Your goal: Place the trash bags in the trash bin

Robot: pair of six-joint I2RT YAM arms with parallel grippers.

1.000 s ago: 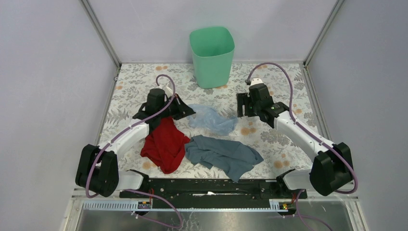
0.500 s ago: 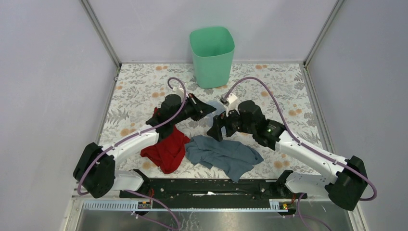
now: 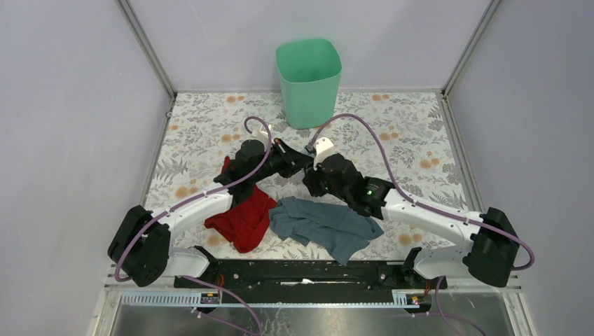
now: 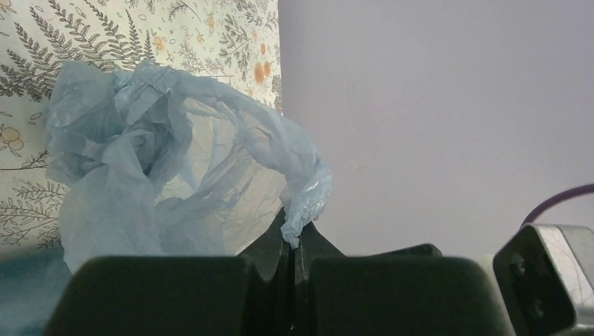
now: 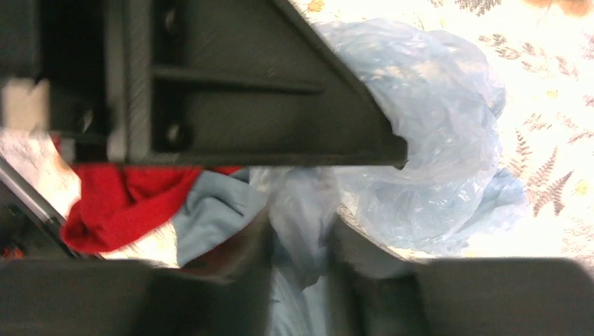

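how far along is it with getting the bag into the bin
Done: the left gripper is shut on an edge of the trash bag. In hand: the right gripper straddles another fold, grip unclear. Left: lifting the bag into the trash bin.

trash bag [image 4: 140,175]: thin translucent plastic, crinkled, faint sheen | trash bin [image 3: 309,82]: smooth matt plastic | red cloth [image 3: 242,213], grey-blue cloth [image 3: 326,224]: soft matt fabric | table [image 3: 420,140]: matt floral-printed covering

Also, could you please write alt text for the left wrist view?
The left gripper is shut on a twisted edge of the pale-blue trash bag, which bunches crumpled at left against the floral table. A grey wall fills the right.
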